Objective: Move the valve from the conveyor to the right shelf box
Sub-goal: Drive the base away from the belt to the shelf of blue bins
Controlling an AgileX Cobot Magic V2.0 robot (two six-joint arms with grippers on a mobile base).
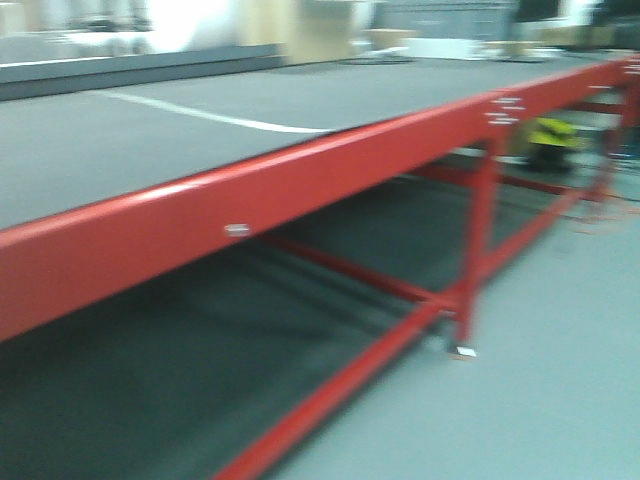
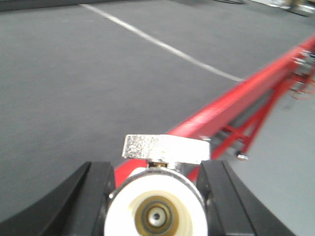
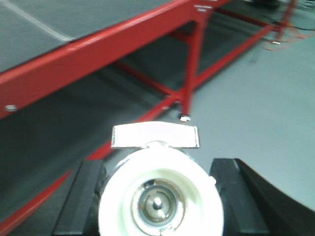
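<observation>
Left gripper (image 2: pixel 157 177) is closed on a valve (image 2: pixel 153 214) above the conveyor (image 2: pixel 74 83) edge. The right gripper (image 3: pixel 158 172) is closed on a second valve (image 3: pixel 160 199) out over the floor. Bodies are judged metal — heavy, rigid, slick. Hold is best taken across the round body, not the flat butterfly handle (image 3: pixel 154 136), which may turn. White end caps (image 3: pixel 118 196) look plastic. Belt is matte grey; rail (image 1: pixel 300 190) is painted red.

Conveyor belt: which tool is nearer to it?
Left. The left tool is just at the red rail of the conveyor; the right tool is out beside the frame, over the floor.
</observation>
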